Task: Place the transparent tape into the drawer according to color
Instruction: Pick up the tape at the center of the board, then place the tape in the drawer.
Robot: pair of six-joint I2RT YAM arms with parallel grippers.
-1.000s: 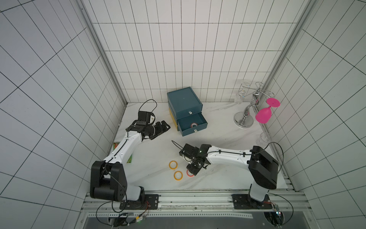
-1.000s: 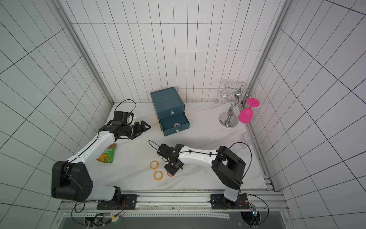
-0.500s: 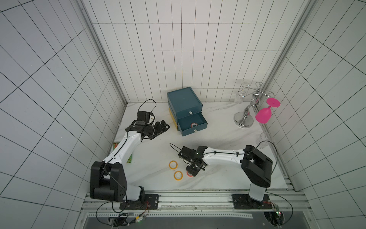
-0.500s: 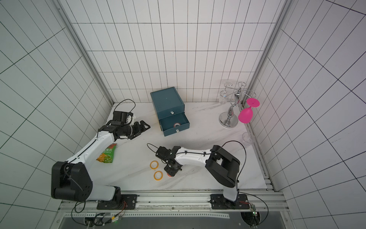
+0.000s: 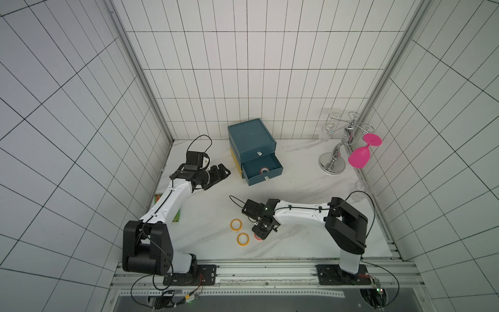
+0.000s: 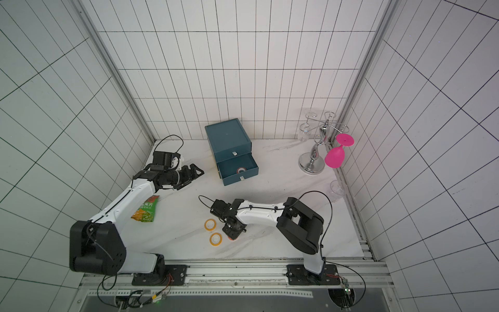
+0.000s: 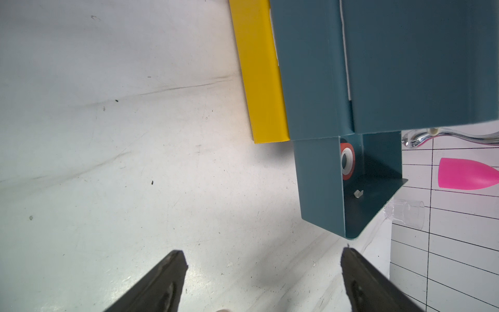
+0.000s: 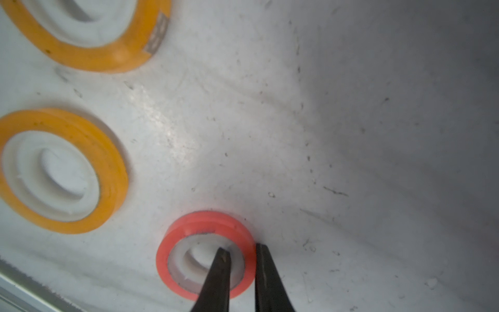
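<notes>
The drawer cabinet is dark teal and stands at the back. Its bottom drawer is pulled out with a red tape roll inside. Near the front lie two orange tape rolls and beside them a second red tape roll. My right gripper points down on this roll. One finger sits in its white core, one outside, pinching the wall. My left gripper is open and empty, left of the cabinet.
A chrome glass rack holding a pink goblet stands at the back right. A clear glass sits by the right wall. A green snack packet lies under the left arm.
The right gripper's jaws have narrowed onto the red roll's wall, and that arm has shifted slightly left. The left arm has not moved.
</notes>
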